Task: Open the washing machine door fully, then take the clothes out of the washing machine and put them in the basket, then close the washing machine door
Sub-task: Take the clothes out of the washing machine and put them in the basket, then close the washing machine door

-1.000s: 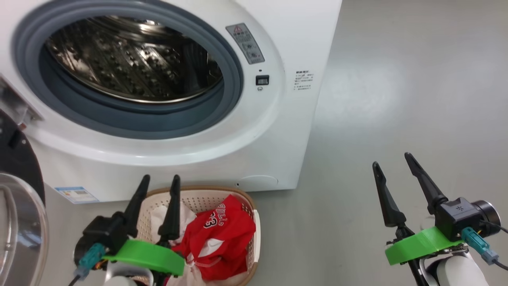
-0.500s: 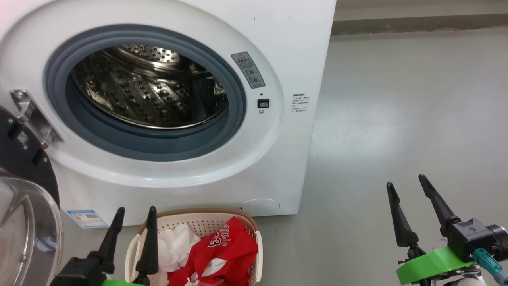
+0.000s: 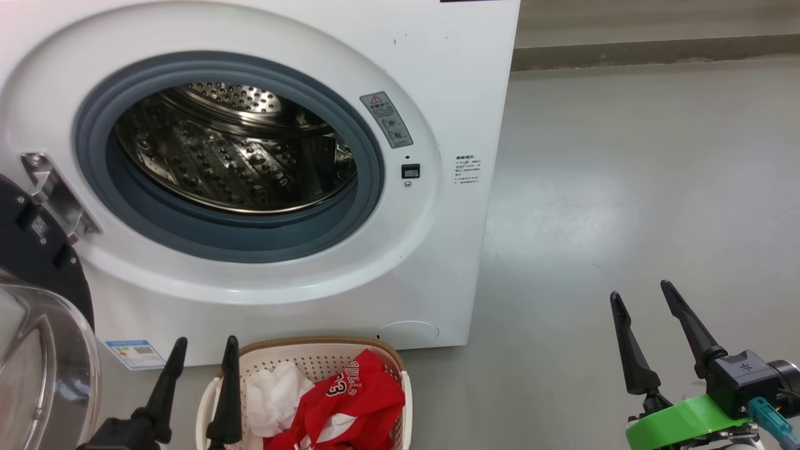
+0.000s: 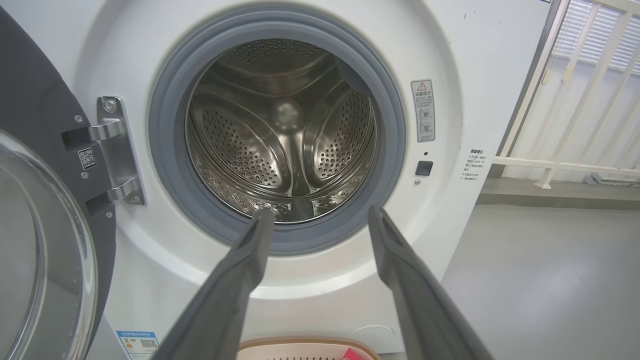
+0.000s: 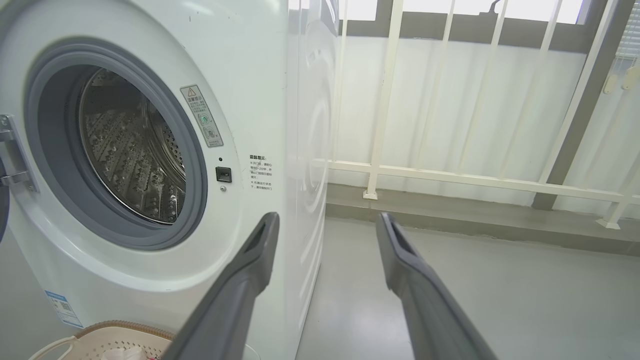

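The white washing machine (image 3: 437,56) (image 4: 480,65) (image 5: 260,65) stands with its steel drum (image 3: 231,150) (image 4: 285,130) bare of cloth. Its door (image 3: 37,325) (image 4: 35,240) is swung wide at the left, glass bowl towards me. On the floor in front sits the cream basket (image 3: 312,359) (image 5: 115,337) holding the red and white clothes (image 3: 350,400). My left gripper (image 3: 205,350) (image 4: 320,220) is open over the basket's left rim, fingers pointing at the drum. Over the bare floor to the right, my right gripper (image 3: 640,294) (image 5: 325,222) is open and holds nothing.
Grey floor (image 3: 625,187) stretches to the right of the machine. A low kerb (image 3: 656,50) and a white railing (image 5: 475,177) run behind it. A blue label (image 3: 134,353) marks the machine's lower left corner.
The head camera has tilted up, so the machine and basket sit lower in view. The left gripper has drawn back and left, off the clothes. The clothes lie still.
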### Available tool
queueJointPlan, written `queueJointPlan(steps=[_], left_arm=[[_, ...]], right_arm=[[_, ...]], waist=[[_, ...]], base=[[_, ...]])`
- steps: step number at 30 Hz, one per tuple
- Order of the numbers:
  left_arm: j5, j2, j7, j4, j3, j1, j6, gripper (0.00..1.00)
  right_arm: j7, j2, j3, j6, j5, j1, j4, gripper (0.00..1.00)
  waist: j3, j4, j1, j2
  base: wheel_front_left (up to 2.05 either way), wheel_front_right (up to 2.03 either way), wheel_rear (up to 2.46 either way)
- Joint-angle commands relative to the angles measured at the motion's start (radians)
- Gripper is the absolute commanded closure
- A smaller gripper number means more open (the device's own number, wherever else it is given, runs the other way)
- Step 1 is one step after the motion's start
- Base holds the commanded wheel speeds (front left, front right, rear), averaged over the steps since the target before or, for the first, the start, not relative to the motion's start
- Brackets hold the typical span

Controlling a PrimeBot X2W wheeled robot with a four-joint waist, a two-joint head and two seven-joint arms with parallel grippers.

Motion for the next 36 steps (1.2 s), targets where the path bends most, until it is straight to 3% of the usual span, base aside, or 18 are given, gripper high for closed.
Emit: queueJointPlan(steps=[1,21,36], left_arm=[[0.016,0.021,-0.009,-0.03,0.033,-0.014,0.006,0.0],[0.016,0.023,-0.009,-0.054,0.018,-0.01,-0.009,0.0],[0.025,0.017,-0.009,-0.047,0.018,-0.007,0.021,0.0]], right_arm=[[-0.006,-0.005,0.019,0.003,-0.014,-0.013,-0.028,0.0],[-0.006,-0.005,0.028,0.003,0.003,-0.016,-0.023,0.0],[-0.006,-0.005,0.03,0.003,0.004,-0.013,-0.017,0.0]], waist=[[0.0,0.001,0.0,0.0],[0.004,0.001,0.0,0.0],[0.0,0.022,0.0,0.0]], base=[[-0.52,0.52,0.0],[-1.49,1.49,0.0],[-0.32,0.32,0.0]])
